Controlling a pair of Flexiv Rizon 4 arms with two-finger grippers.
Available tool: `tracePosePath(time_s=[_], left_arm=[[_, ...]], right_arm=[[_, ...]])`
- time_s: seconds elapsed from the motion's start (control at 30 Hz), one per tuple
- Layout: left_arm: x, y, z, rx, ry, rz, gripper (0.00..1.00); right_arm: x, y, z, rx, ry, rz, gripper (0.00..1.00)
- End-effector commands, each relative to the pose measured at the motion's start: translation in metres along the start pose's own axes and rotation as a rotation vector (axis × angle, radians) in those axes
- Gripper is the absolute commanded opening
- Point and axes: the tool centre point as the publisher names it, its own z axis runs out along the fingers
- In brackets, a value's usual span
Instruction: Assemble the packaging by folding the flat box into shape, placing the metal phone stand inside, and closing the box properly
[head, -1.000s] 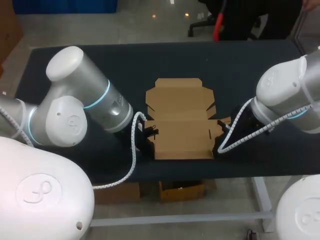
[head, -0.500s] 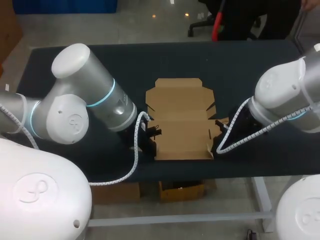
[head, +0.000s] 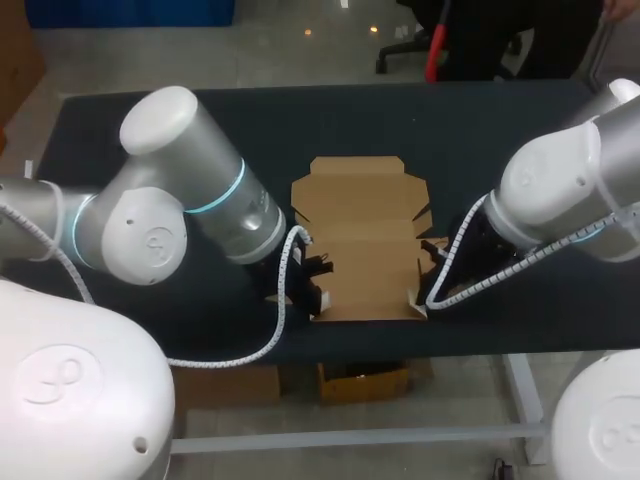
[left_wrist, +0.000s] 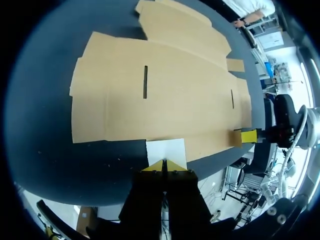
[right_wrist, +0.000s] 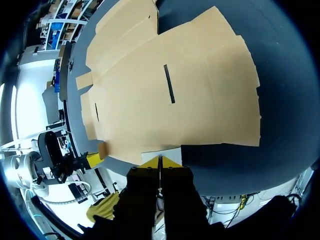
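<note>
The flat brown cardboard box (head: 360, 240) lies unfolded at the middle of the dark table, lid panel at the far side. My left gripper (head: 318, 296) is at its near left corner and my right gripper (head: 416, 296) at its near right corner. In the left wrist view the left gripper (left_wrist: 165, 165) is shut, its tips against a small pale side flap (left_wrist: 166, 150) of the box (left_wrist: 165, 85). The right wrist view shows the right gripper (right_wrist: 160, 161) shut against the opposite side flap (right_wrist: 161, 151) of the box (right_wrist: 170, 85). Each wrist view catches the other gripper's yellow tip across the cardboard.
The dark table top (head: 150, 130) stretches around the box on all sides. Its front edge (head: 360, 352) runs just to the near side of both grippers. White cables hang from both wrists near that edge.
Both arms have moved inward toward the box's near corners. The small side flaps that lay out flat are now pushed in and up, so the near panel looks narrower.
</note>
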Motion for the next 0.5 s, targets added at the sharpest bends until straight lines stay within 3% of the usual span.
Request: tracePosePath(time_s=[0.03, 0.5], left_arm=[[0.005, -0.0013, 0.0066, 0.002, -0.015, 0.001, 0.0], [0.0079, 0.0011, 0.0116, 0.008, -0.023, 0.012, 0.0]], right_arm=[[0.0042, -0.0017, 0.005, -0.008, -0.024, 0.004, 0.0], [0.0013, -0.0083, 0.0116, -0.027, -0.064, 0.035, 0.0]])
